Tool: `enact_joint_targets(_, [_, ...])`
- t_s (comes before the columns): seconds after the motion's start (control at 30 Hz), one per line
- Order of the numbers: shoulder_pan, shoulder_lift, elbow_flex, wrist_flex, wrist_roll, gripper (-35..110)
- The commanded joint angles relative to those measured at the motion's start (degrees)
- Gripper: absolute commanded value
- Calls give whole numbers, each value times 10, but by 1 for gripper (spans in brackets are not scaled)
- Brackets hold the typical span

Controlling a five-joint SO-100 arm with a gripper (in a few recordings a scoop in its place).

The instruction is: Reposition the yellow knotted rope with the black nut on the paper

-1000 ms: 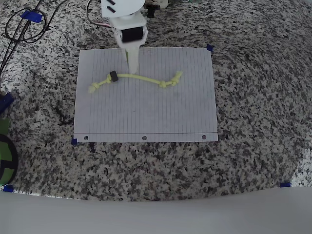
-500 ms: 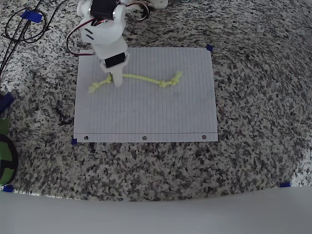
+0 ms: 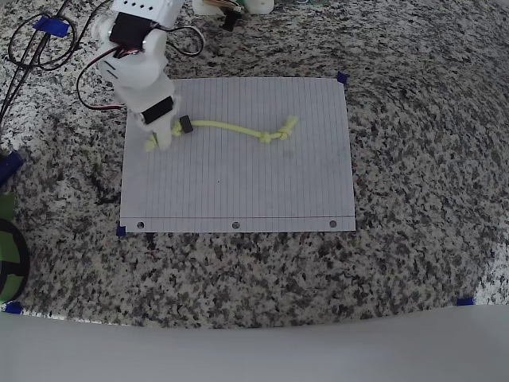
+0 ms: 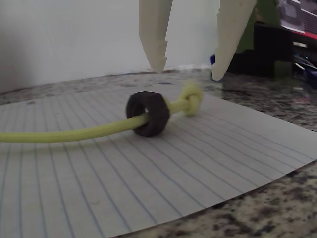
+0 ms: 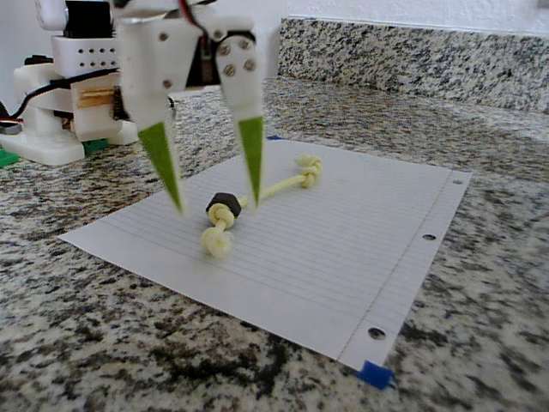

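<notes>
The yellow knotted rope [image 3: 231, 127] lies in a shallow curve across the upper half of the paper [image 3: 238, 183]. The black nut [image 3: 186, 125] is threaded on it near its left end. My white gripper [image 3: 161, 137] hangs open just above that left end. In the wrist view the fingertips [image 4: 158, 63] stand apart above the end knot [image 4: 192, 99], the nut [image 4: 147, 113] just in front of them. In the fixed view the gripper [image 5: 215, 202] straddles the nut [image 5: 225, 207] and the near knot [image 5: 216, 243] without touching them.
The paper rests on a speckled granite counter [image 3: 413, 199] with blue tape marks [image 3: 342, 78] at its corners. Black cables [image 3: 32, 48] coil at the upper left, and a green and black object [image 3: 8, 255] sits at the left edge. The arm's base [image 5: 60, 112] stands behind the sheet.
The arm has swung left across the sheet, from above the rope's middle to above its left end. The rope and nut lie where they were.
</notes>
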Motion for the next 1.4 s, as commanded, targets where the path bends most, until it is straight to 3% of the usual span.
enact_joint_targets(0.0, [15,-5,-25,-10,18,54])
enact_joint_targets(1.07, [-17,-73,-25,-42,16,40])
enact_joint_targets(1.27, [-16,-76,-25,-41,16,8])
enact_joint_targets(1.37, [-14,-74,-25,-36,16,0])
